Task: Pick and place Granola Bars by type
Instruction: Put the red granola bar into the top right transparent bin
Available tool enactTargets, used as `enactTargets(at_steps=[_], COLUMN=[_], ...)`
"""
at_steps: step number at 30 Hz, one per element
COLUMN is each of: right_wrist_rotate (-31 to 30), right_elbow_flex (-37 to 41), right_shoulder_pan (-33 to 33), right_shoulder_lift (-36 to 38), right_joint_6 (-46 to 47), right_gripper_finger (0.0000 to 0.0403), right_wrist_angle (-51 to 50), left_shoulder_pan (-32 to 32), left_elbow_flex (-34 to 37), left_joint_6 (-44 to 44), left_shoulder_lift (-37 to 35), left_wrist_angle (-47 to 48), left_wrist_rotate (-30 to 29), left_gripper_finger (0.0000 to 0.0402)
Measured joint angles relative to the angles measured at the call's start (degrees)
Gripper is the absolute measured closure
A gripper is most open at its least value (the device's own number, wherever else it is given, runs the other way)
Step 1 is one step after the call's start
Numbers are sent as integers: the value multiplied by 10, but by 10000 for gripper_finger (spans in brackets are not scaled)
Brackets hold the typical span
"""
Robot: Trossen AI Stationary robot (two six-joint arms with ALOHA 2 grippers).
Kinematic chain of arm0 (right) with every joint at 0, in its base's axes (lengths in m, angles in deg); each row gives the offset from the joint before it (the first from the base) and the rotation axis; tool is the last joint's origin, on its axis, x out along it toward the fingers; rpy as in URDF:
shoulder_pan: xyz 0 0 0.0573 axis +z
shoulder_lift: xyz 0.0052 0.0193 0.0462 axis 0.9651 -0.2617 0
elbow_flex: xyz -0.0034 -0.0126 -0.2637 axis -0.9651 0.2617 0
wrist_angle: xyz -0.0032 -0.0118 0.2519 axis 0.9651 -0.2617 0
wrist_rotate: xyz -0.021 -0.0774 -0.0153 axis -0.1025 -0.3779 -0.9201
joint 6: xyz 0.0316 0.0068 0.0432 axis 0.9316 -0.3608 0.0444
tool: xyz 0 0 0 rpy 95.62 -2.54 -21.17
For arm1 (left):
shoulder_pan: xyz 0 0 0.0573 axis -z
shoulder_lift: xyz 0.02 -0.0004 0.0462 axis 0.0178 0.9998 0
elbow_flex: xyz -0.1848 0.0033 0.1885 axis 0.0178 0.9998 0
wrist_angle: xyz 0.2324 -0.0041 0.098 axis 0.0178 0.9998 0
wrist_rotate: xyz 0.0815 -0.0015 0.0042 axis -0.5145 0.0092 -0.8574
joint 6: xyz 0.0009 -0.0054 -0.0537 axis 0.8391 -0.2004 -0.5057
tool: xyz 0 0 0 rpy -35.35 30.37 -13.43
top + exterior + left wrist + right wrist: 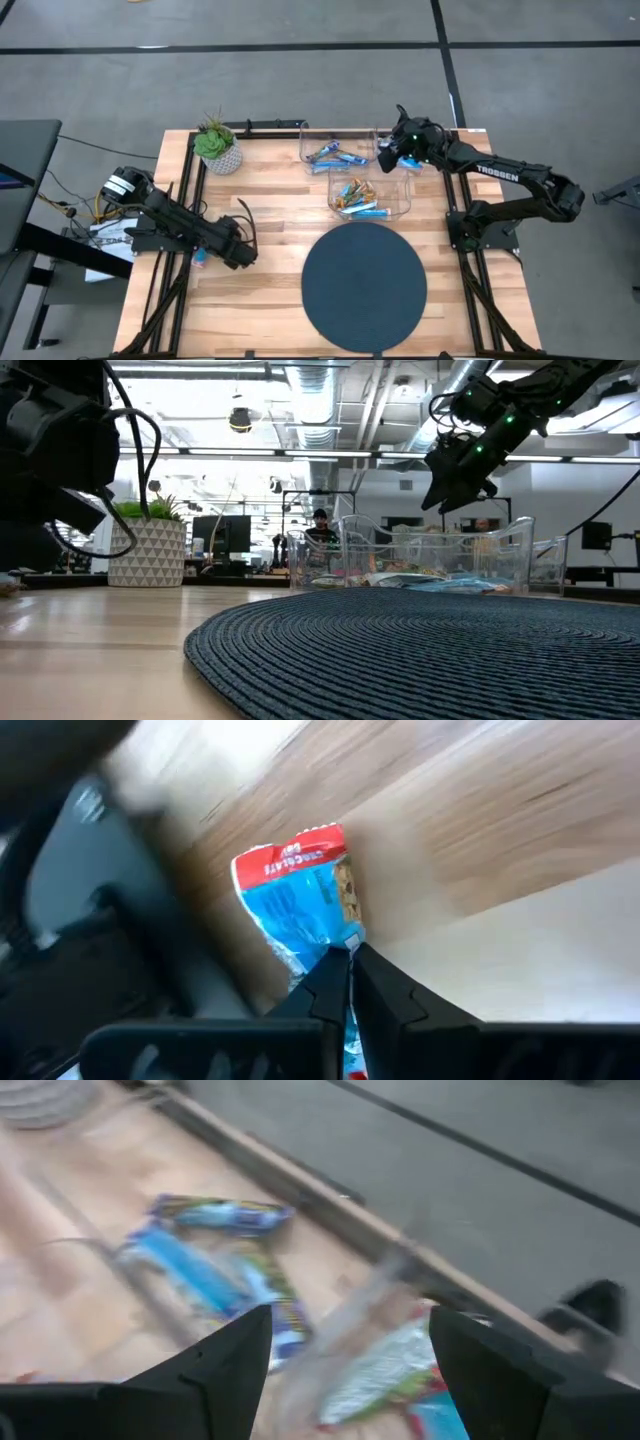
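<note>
A blue-white-red granola bar (300, 895) is in my left gripper (350, 958), which is shut on it at the table's left edge (203, 252). My right gripper (392, 155) hovers open above the clear bins at the far side (455, 485). In the right wrist view its fingers (350, 1340) stand wide apart. Below them lie light-blue bars (200, 1270) and a silvery blue-white-red bar (385, 1370), none of them touched. The far bin (338, 150) holds light-blue bars. The nearer bin (368, 195) holds brown-orange and blue ones. My left gripper pinches the bar across its middle between the two fingertips. One end of the bar reaches out beyond the fingers over the wooden table top. Whether the bar is lifted clear or lies on the wood, I cannot tell.
A round dark woven mat (365, 287) covers the table's near middle. A potted plant (218, 148) stands at the far left corner. Black frame rails (170, 200) run along both table sides. People show in the room behind the table (320, 520).
</note>
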Motion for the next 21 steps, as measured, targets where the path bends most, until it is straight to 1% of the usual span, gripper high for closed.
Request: enactTargets(at_steps=[2,6,12,16,18,21], right_wrist_rotate=[25,85,145,185,207,220], right_elbow_flex=[0,0,0,0,0,0], right_shoulder_pan=[8,30,65,86,96,111], right_shoulder_lift=[0,0,0,0,0,0], right_joint_6=[0,15,31,45,46,46], right_gripper_finger=[138,138,138,138,138,138], right_wrist_angle=[5,22,69,96,106,111], left_shoulder_pan=[-3,-16,-55,-86,-103,-133], left_elbow_flex=[-12,-54,-126,-169,-184,-202], left_joint_6=[7,39,147,255,325,442], left_shoulder_lift=[-1,0,0,0,0,0], left_wrist_angle=[-25,-69,-148,-251,-327,-453], left_wrist_rotate=[-24,-93,-214,-306,-344,-366], left_gripper_finger=[396,400,401,401,401,401])
